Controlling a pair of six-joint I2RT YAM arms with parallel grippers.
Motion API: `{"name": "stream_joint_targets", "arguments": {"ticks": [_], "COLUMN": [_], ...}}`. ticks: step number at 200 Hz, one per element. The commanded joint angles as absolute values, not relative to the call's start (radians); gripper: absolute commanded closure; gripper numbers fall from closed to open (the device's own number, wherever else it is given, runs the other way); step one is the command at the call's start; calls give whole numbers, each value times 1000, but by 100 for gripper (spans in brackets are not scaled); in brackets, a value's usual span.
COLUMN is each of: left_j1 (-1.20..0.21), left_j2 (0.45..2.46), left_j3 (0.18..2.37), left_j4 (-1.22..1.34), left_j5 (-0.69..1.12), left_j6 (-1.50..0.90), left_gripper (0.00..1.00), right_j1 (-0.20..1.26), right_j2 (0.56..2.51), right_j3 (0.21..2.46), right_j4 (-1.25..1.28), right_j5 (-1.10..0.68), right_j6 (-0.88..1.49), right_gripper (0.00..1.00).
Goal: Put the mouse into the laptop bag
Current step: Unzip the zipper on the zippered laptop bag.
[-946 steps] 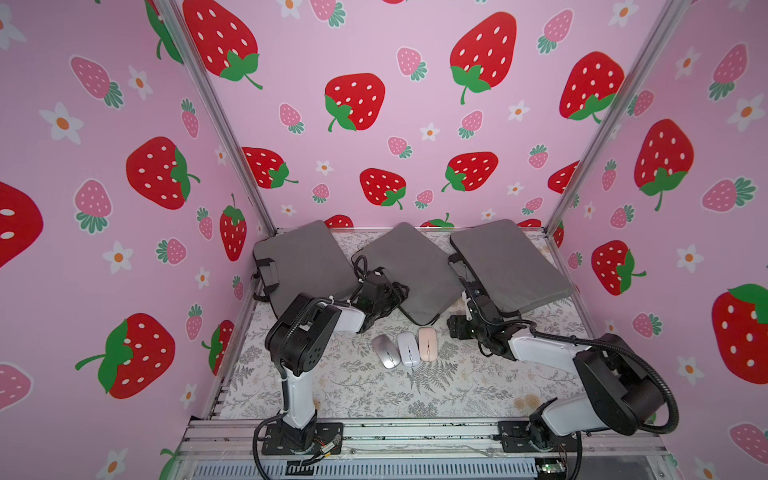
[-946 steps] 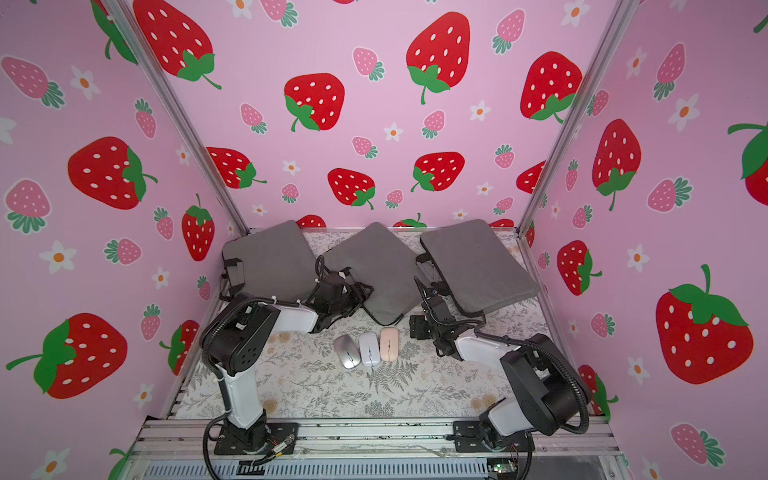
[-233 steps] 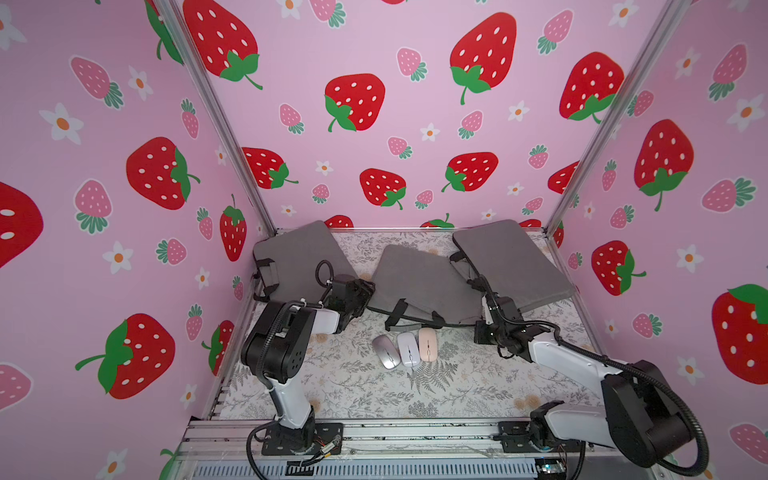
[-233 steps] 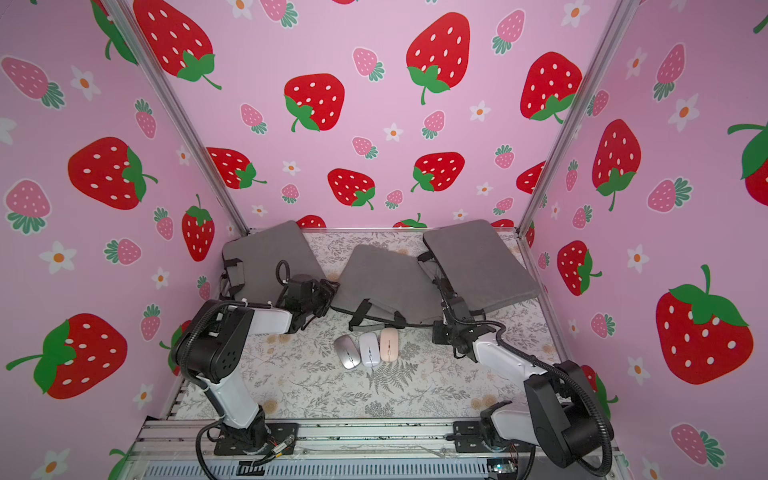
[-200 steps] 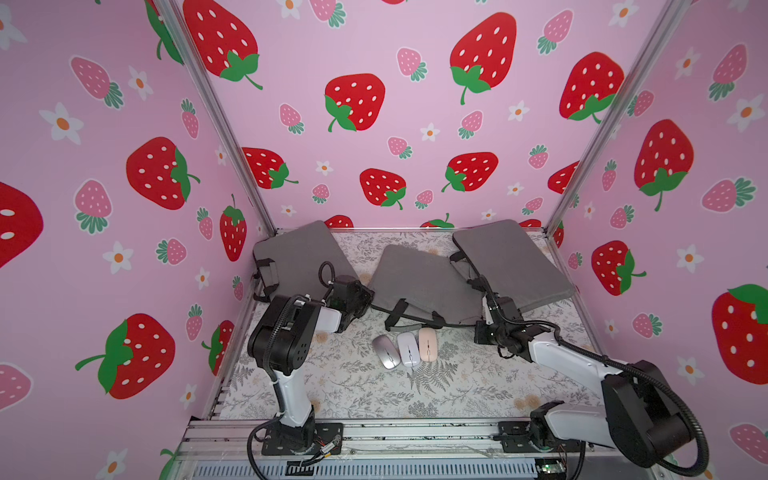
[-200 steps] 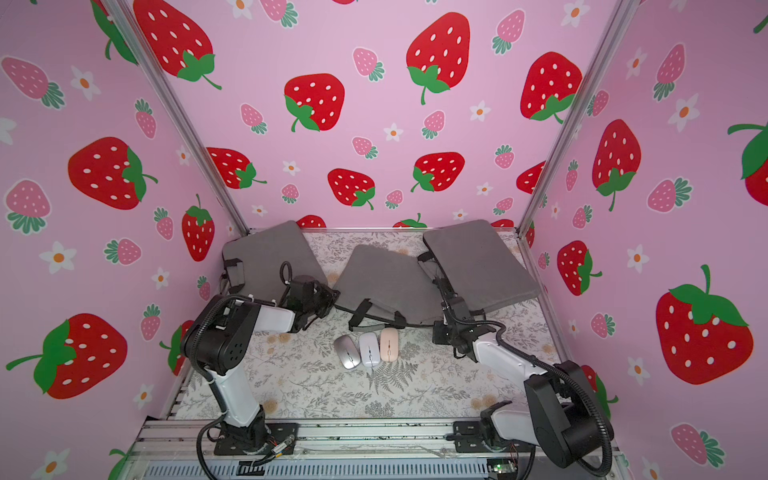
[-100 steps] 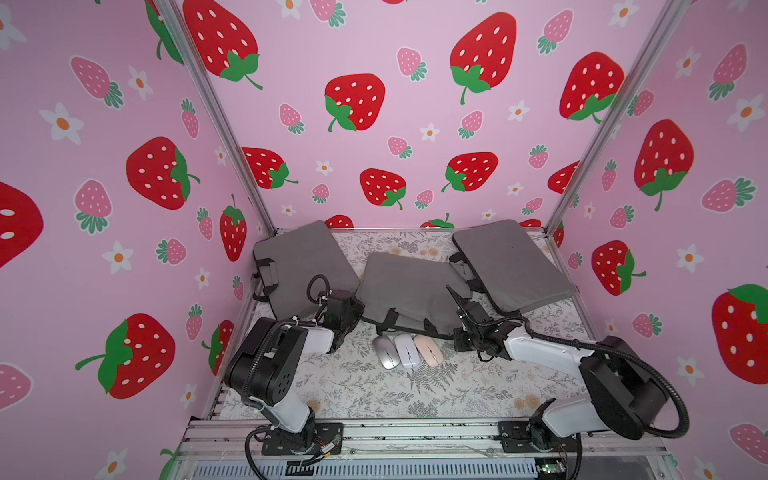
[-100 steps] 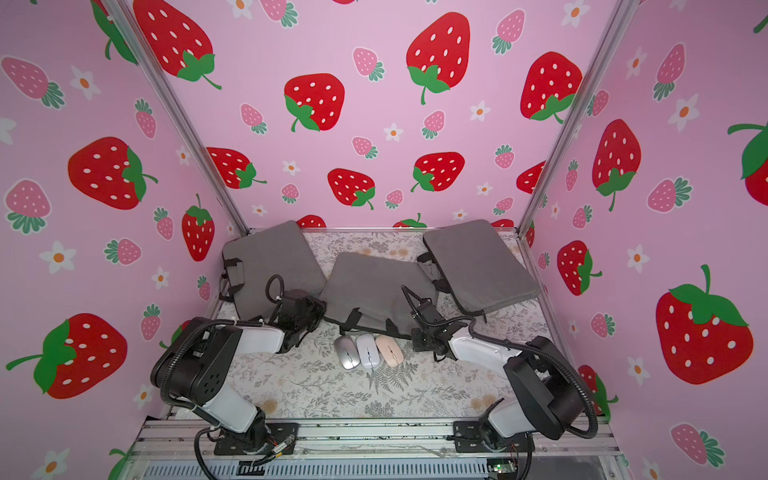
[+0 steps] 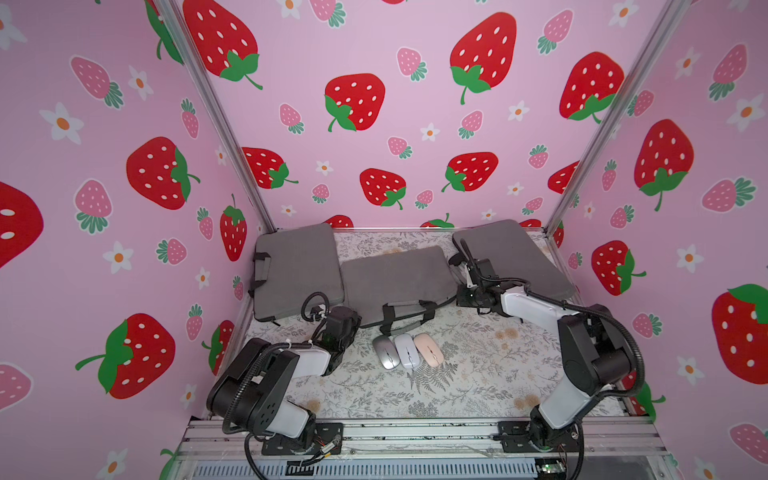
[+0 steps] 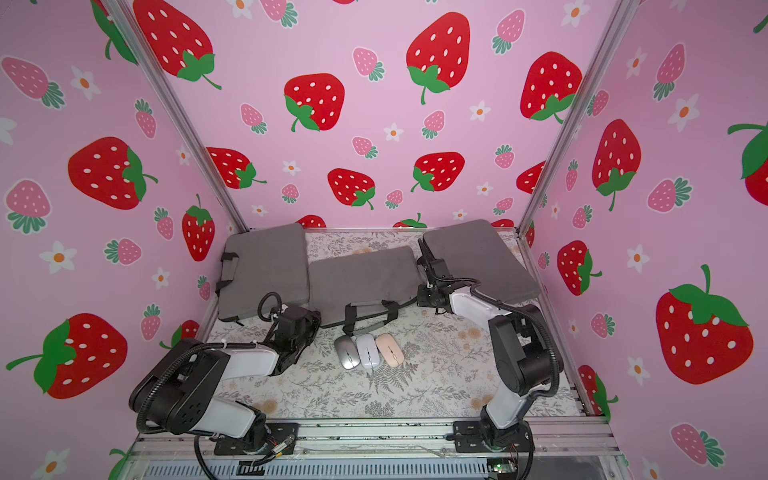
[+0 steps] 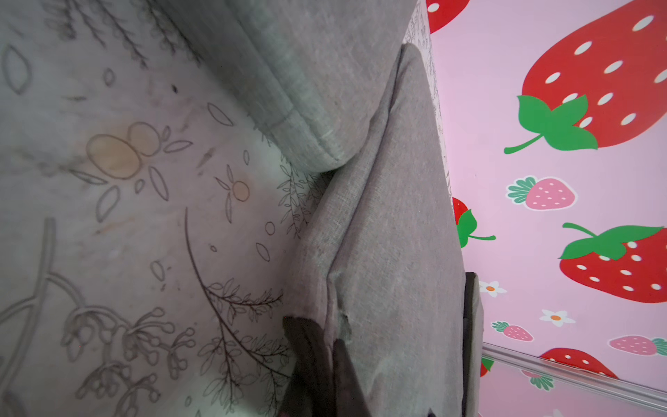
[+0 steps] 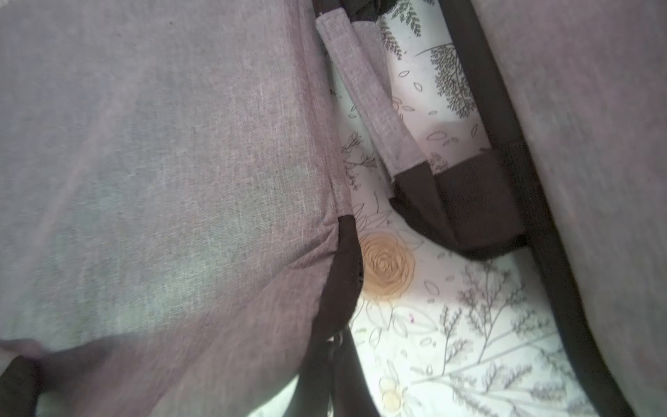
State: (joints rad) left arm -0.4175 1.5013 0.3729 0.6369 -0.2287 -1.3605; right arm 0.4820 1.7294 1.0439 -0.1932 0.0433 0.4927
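Lying in a close row on the floral surface, the silver mouse, the white mouse and the pink mouse sit side by side in both top views. They are just in front of the handles of the middle laptop bag, out in the open and apart from both arms.

The middle laptop bag lies flat with its handles toward the front. It sits between the left laptop bag and the right laptop bag, which lie farther back.

The left arm reaches low across the surface to the front left corner of the middle laptop bag. In the left wrist view the left fingers are dark and drawn almost together right at the grey fabric of that corner. Some cloth is caught between them.

The right arm stretches in from the other side to the bag's front right corner. In the right wrist view the right fingers are pressed together, and the black tab at the bag's corner runs straight down between them, so they appear to pinch it. A grey strap with a black end lies on the surface just beside them.
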Motion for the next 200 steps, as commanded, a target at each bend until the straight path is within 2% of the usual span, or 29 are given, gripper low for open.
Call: {"name": "stream_joint_targets", "arguments": {"ticks": [1,32,53,91,141,179,182,190,200], "left_j1": [-506,-540,-580,-628,-689,-770,-770,-767,-758], "left_j2": [1575,1754,1807,1756,1703,1704,1701,1688,1661], "left_j3": [428,478,440,511,544,566,565,556,531], "left_j4": [668,819,957,751,660,634,628,616,624], "left_j5": [-222,-210,-287,-341,-407,-469,-469,-472,-477], "left_j6": [-1371,-1434,-1461,-1445,-1428,-1415,-1416,-1421,-1413], "left_gripper": [100,100,100,100,100,100,97,76,56], "right_j1": [468,489,539,662,813,855,854,854,848], "right_j2": [1765,1729,1696,1670,1686,1703,1702,1687,1650], "right_j3": [992,880,849,837,900,953,951,935,896], "right_j4": [-203,-172,-182,-176,-182,-192,-191,-192,-185], "right_j5": [78,83,105,101,75,96,103,128,158], "right_j6": [482,485,472,474,495,501,502,505,510], "right_gripper": [100,100,100,100,100,100,100,100,100]}}
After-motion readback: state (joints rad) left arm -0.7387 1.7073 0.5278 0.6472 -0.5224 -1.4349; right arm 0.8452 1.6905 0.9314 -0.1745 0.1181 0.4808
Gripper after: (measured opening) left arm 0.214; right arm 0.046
